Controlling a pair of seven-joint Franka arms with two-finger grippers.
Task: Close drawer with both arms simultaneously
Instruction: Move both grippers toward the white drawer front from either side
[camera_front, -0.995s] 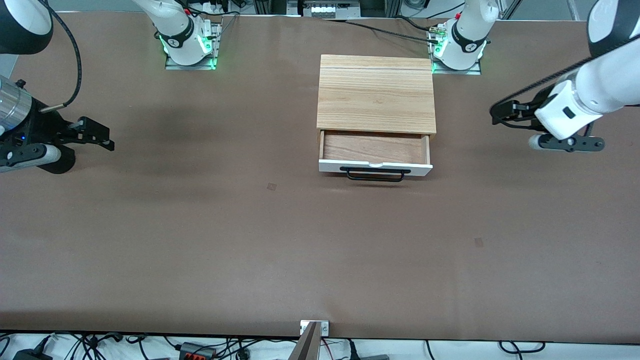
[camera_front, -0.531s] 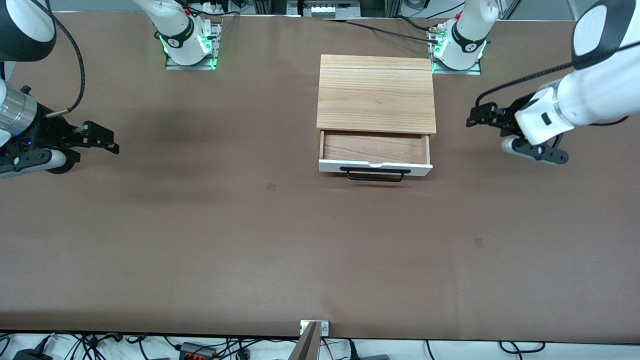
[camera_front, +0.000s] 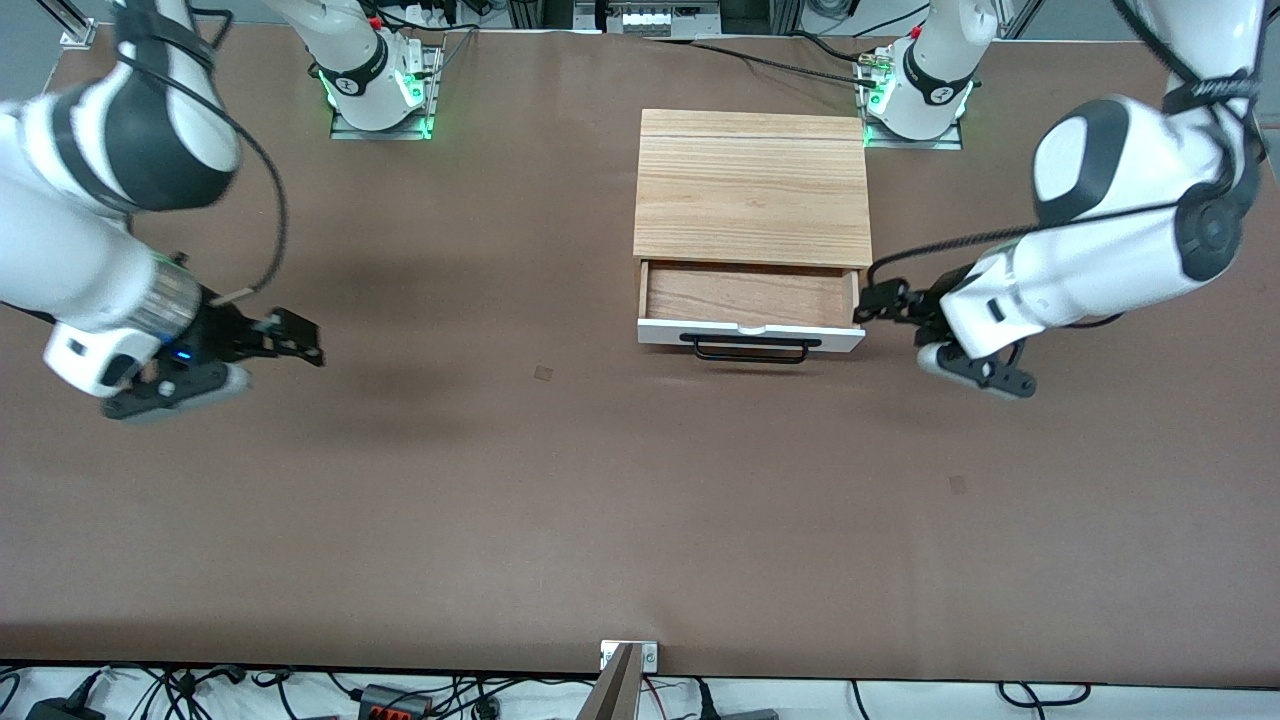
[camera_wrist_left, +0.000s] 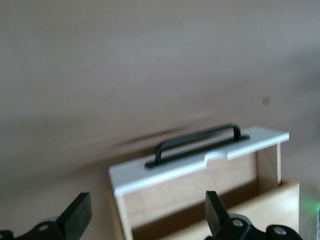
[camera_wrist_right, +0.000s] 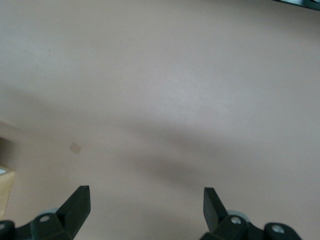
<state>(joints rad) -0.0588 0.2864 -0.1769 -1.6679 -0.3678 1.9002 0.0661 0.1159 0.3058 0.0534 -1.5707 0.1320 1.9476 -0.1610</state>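
White-fronted drawer (camera_front: 750, 310) open | left tool (camera_front: 868, 306) agape, beside it | right tool (camera_front: 300, 338) agape, well apart

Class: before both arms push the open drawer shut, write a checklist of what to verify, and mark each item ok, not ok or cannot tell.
1. Drawer open, nothing seen inside: ok.
2. Black handle unobstructed: ok.
3. Left gripper close to the drawer front's end: ok.
4. Right gripper at the drawer front: not ok, it is over bare table toward the right arm's end.
5. Both grippers open: ok.
6. Either gripper touching the front panel: cannot tell for left, not ok for right.
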